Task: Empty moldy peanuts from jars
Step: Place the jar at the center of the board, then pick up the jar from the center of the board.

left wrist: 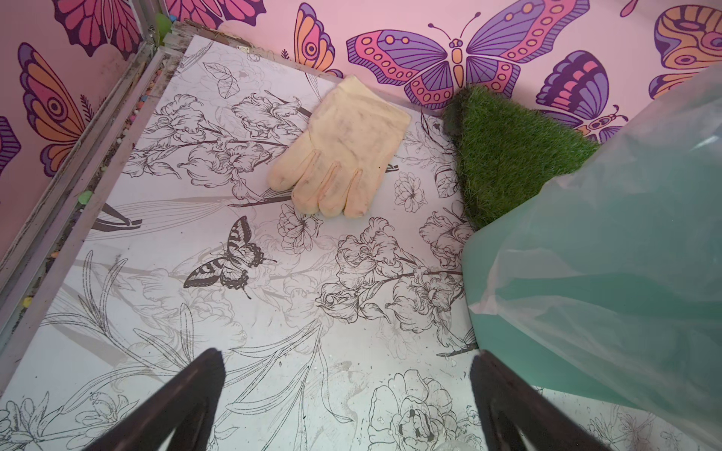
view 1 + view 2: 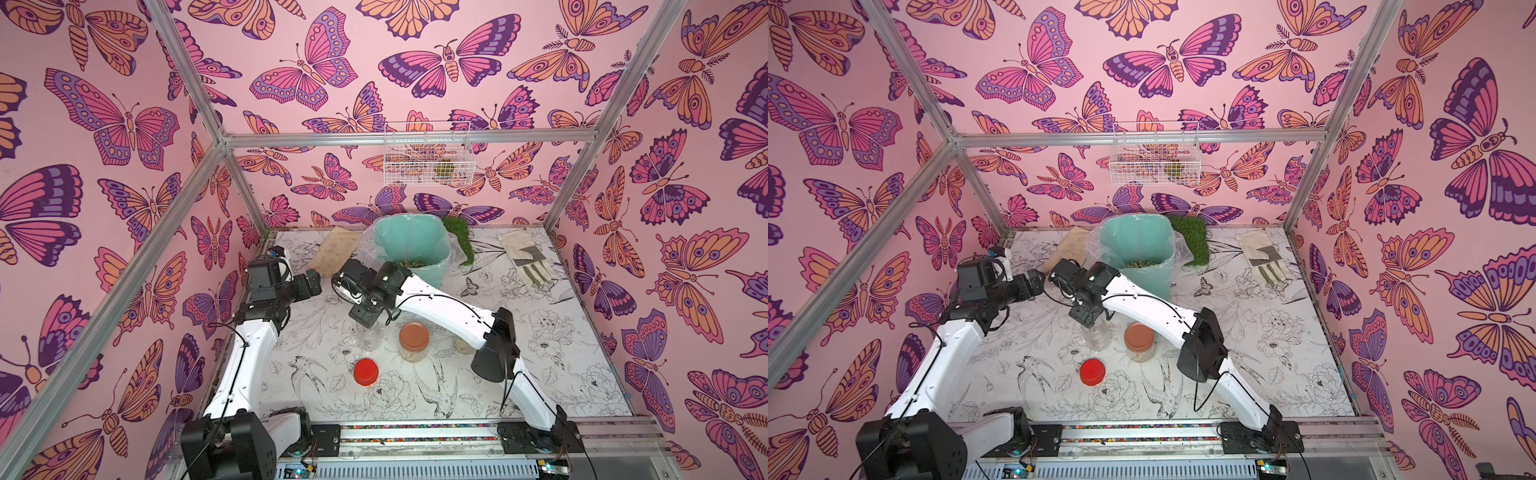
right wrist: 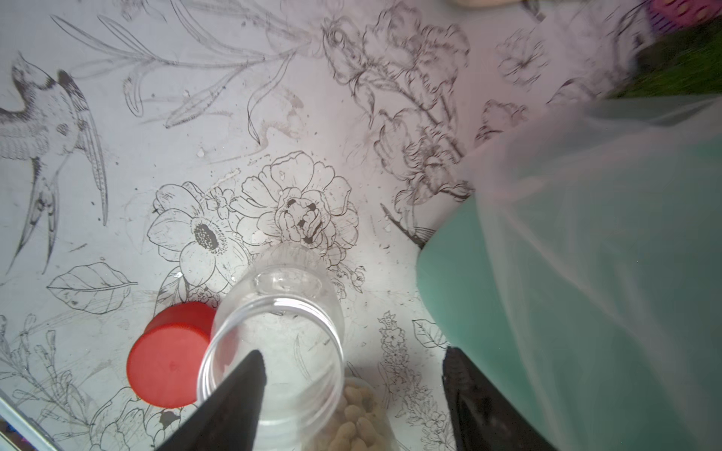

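The floral table (image 2: 540, 374) carries everything. At its far side stands the teal bin (image 2: 415, 245), plastic-lined, with moldy peanuts (image 2: 409, 264) heaped at its bottom. The left gripper (image 1: 347, 353) hangs beside the bin, fingers spread wide and holding nothing. The right gripper (image 3: 351, 351) hovers over the empty jar (image 3: 281, 312) with its jaws apart: 1 finger crosses in front of the jar's mouth and the other stands well clear, so nothing is pinched.

That jar stands upright at mid-table, mouth up and long axis vertical, with its red lid (image 2: 366, 372) lying just beside it. The brown-lidded jar (image 2: 414, 341) stands near it, upright and capped, with pale nuts inside. A 3rd jar (image 2: 463, 345) is mostly hidden behind the right arm (its lid cannot be made out).

By the look of it, 1 of 3 jars is done. The brown-lidded jar likely comes next: steady its body, unscrew the lid, then tip its mouth over the bin.
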Action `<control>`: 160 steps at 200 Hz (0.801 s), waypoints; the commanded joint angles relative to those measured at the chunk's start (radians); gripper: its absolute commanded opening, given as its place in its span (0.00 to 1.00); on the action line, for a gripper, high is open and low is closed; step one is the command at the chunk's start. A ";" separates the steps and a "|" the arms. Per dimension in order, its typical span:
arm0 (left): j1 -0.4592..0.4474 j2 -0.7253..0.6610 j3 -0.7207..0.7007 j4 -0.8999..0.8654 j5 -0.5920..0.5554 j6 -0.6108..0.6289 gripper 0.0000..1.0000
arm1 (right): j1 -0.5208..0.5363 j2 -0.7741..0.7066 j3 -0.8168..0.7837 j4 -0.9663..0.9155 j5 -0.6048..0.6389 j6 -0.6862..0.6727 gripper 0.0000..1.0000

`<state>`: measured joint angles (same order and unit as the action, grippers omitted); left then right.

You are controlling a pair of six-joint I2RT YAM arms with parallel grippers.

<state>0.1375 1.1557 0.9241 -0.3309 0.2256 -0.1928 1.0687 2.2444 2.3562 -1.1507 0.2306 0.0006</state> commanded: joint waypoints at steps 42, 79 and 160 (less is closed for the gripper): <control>0.007 -0.048 0.022 -0.020 0.059 0.018 1.00 | 0.003 -0.328 -0.238 0.085 0.038 0.010 0.99; 0.007 -0.058 0.021 -0.018 0.097 0.035 1.00 | 0.003 -0.511 -0.457 0.029 0.032 0.036 0.99; 0.007 -0.067 0.002 -0.005 0.159 0.033 1.00 | 0.003 -0.639 -0.802 0.044 0.027 0.168 0.99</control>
<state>0.1383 1.1049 0.9291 -0.3374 0.3458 -0.1761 1.0683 1.5837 1.5913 -1.1202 0.2611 0.1120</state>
